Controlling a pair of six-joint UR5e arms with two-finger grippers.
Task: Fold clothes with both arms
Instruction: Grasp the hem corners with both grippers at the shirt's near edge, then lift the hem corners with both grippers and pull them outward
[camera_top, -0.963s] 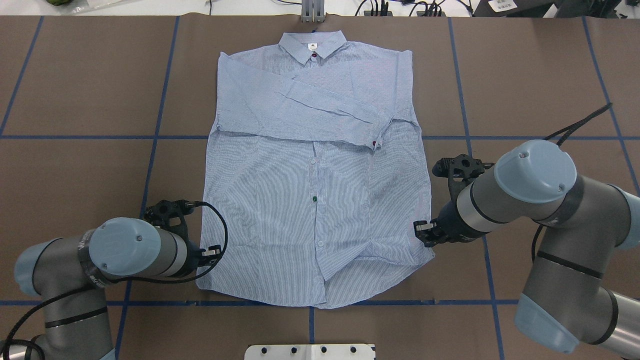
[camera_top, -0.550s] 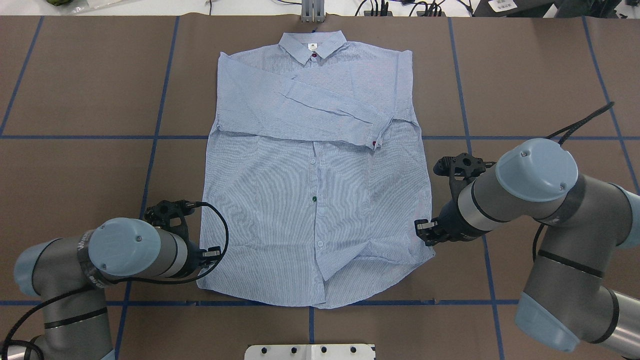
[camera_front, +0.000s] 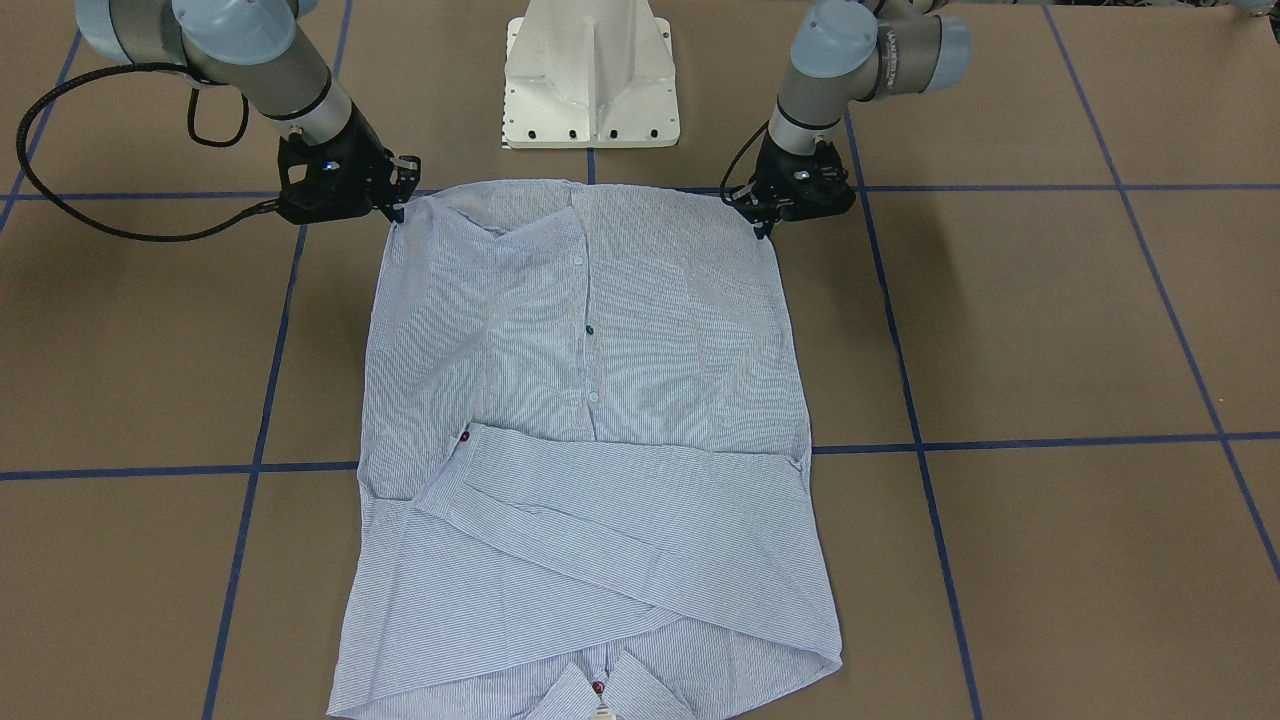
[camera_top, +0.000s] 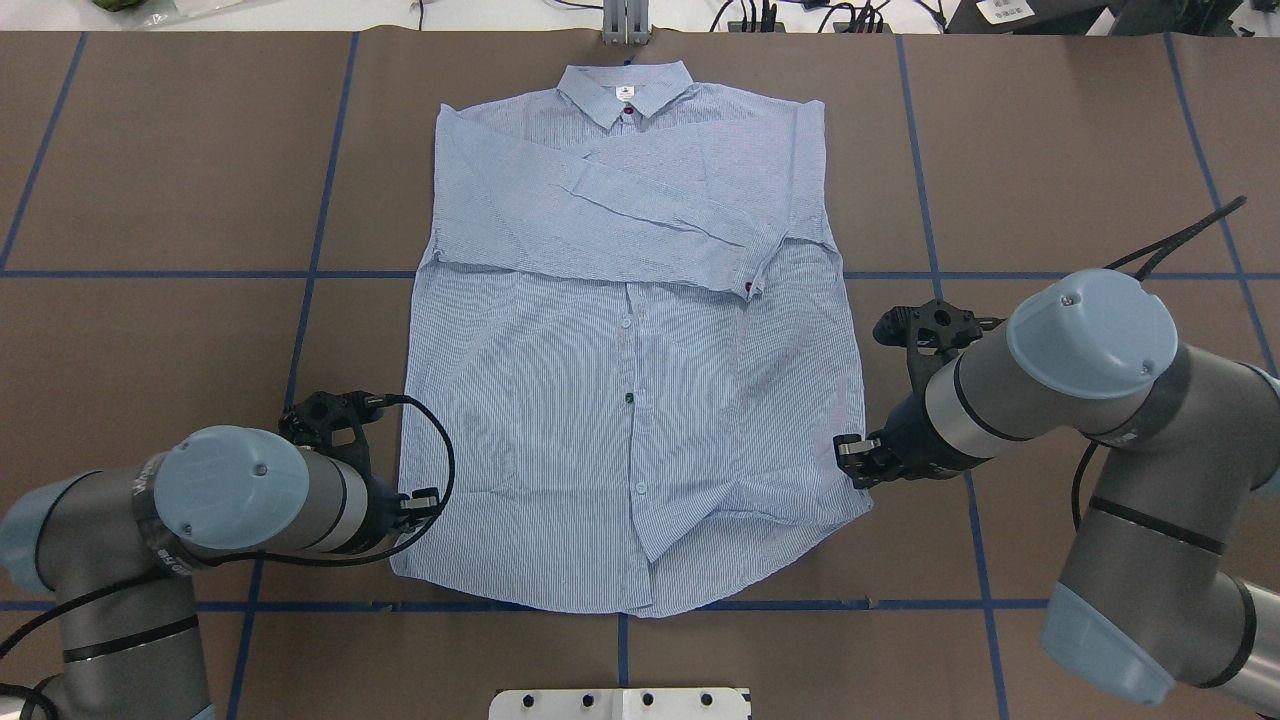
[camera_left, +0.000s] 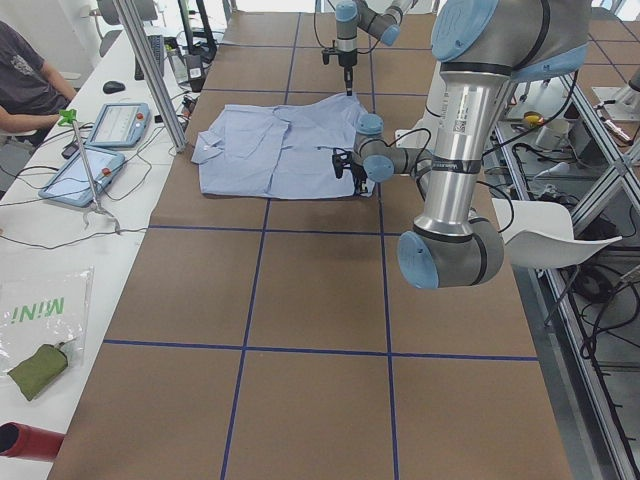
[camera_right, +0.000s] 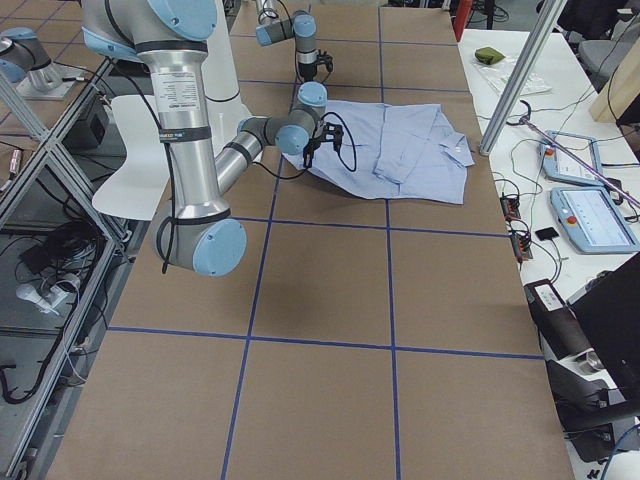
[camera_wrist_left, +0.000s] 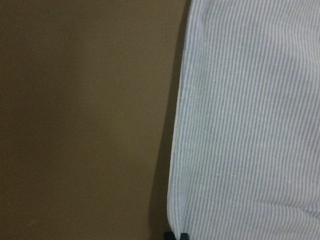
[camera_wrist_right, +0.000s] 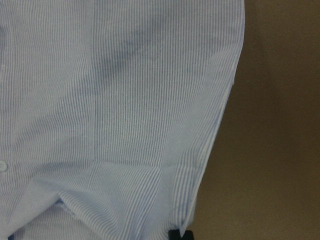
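Shirt (camera_top: 600, 400) lies flat mid-table (camera_top: 150, 330), collar far, both sleeves folded across the chest. Left gripper (camera_top: 425, 502) sits at the near left hem corner and right gripper (camera_top: 848, 462) at the near right (a little farther up the side). I read each as pinched onto the hem, though the fingertips barely show.

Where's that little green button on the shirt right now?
In the overhead view the green button sits on the central button strip of the shirt, below the sleeve folded across the chest, in the half nearer the robot.
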